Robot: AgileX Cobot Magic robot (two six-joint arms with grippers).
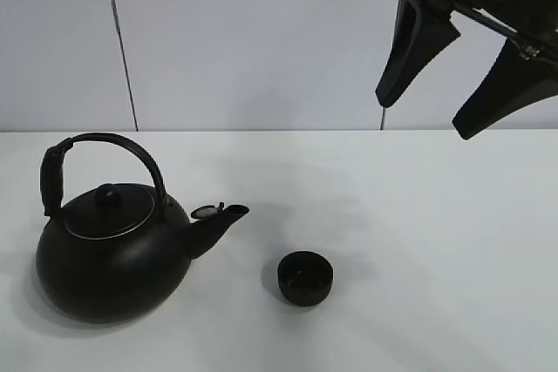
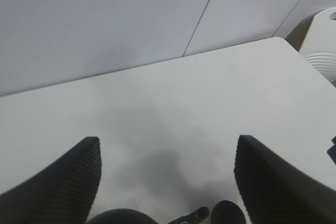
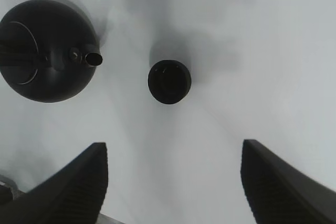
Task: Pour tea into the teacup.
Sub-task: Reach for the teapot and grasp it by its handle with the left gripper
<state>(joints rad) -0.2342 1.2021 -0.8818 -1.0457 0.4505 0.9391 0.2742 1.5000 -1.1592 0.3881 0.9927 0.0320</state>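
Left gripper (image 2: 168, 139): fingers wide apart, holding nothing, up over the white table (image 2: 157, 93). Right gripper (image 1: 423, 115): fingers apart too, nothing between them, hanging high on the right side.

Down on the left side of the table, the left arm's side: the big black kettle (image 1: 113, 259), sitting flat. Nearer to the left arm than to the right, so likely the left arm's job to grab it. Arched handle (image 1: 105, 141) over the lid (image 1: 109, 198), running in line with the spout (image 1: 218, 219). Spout pointing toward the teacup (image 1: 305, 278).

Small black teacup standing upright near the middle of the table, close to the spout's tip but not touching. Pouring not begun, at a guess.

No words or labels to read anywhere.
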